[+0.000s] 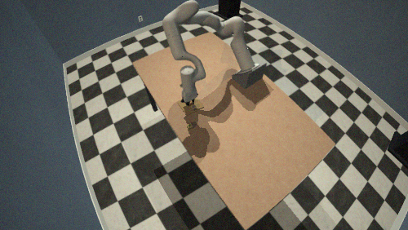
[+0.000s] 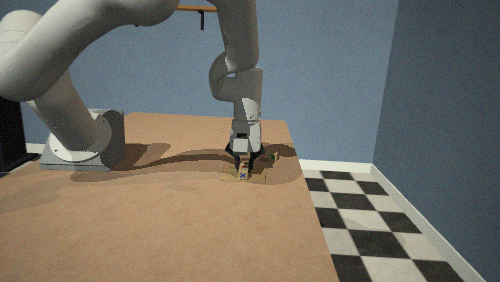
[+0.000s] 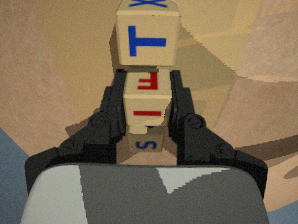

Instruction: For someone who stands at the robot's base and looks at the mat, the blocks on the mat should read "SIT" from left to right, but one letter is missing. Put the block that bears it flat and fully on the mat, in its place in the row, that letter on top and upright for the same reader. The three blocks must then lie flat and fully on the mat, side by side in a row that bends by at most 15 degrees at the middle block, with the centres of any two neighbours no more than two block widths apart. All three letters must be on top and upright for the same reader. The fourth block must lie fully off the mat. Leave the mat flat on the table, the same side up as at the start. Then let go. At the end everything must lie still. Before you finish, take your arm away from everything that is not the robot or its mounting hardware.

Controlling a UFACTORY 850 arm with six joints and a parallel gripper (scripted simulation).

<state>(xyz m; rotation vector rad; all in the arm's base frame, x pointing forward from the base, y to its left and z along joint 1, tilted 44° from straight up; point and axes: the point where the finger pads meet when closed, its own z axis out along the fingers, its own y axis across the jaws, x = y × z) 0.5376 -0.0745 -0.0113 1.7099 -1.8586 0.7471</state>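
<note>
Tan mat [image 2: 257, 178] near the table's [image 2: 150, 225] far edge: the I block [image 3: 148, 106] is clamped in the part-closed gripper [image 3: 148, 123]; neighbouring T block [image 3: 147, 39] could be nudged on release.

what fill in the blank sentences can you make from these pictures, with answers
1. The tool is shut on a block whose top face bears a red ____.
2. The block just past the held one bears a T printed in ____.
3. In the wrist view, the block nearest the bottom edge bears a blue ____.
4. In the exterior view, a small green-marked block lies ____ the mat.

Answers: I; blue; S; off
</note>
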